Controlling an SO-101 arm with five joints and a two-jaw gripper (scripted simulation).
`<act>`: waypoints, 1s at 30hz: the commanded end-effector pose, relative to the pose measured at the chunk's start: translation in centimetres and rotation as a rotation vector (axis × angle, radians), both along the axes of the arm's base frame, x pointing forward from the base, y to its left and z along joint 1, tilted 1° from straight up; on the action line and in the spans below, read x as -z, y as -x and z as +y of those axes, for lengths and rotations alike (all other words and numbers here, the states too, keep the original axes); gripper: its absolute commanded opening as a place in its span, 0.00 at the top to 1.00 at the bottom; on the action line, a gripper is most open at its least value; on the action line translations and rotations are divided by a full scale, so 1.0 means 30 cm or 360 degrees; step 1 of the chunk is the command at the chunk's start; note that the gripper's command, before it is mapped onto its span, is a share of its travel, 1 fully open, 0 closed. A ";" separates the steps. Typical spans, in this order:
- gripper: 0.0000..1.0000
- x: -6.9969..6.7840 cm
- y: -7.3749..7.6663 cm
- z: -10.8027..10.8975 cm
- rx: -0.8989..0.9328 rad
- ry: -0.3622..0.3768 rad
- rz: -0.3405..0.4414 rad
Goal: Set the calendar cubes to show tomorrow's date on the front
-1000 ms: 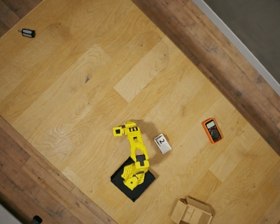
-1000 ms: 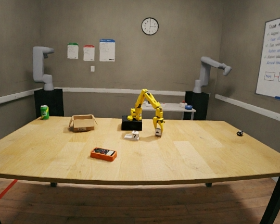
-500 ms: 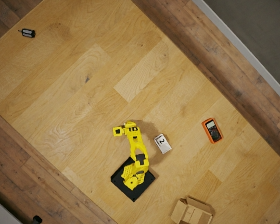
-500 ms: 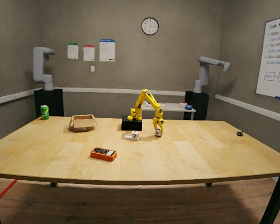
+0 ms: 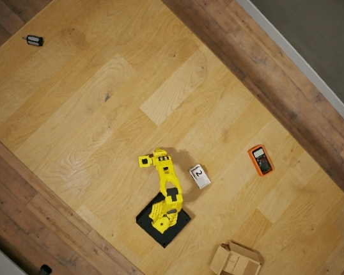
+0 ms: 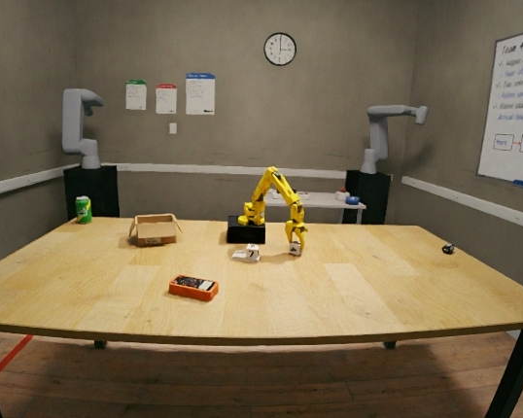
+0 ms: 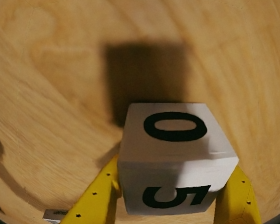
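The calendar is in 2 bits now: its tray w/ one cube in it sits on the bench, right of the arm in the top pic, just left of the middle, low down, in the outside pic. The fingers are clamped on the other cube. In the wrist pic it's at the bottom, w/ a 0 and a 5 lying on their sides. Its shadow is a bit apart from it, so I think it's held just off the bench.

The cube in the tray shows a 2 on top and a 7 on the side facing the outside cam. Can't see the front, so can't tell today's date.

I'd say the step now is turning the held cube to get the right no. Next: maybe set it down flat, let go, grab it another way if it needs more turning, then put it in the tray, no. upright. Watch out: it could tip or bump the other cube.
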State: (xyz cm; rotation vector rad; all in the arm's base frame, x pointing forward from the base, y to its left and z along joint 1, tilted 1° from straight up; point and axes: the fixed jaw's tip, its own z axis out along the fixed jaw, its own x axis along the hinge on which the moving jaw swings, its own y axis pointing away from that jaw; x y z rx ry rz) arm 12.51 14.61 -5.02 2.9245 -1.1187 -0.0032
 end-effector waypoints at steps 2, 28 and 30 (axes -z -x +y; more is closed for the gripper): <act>1.00 0.012 0.013 -0.007 -0.0006 0.0018 0.0019; 0.76 0.017 0.013 -0.007 -0.0006 0.0018 0.0019; 0.76 0.017 0.013 -0.007 -0.0006 0.0018 0.0019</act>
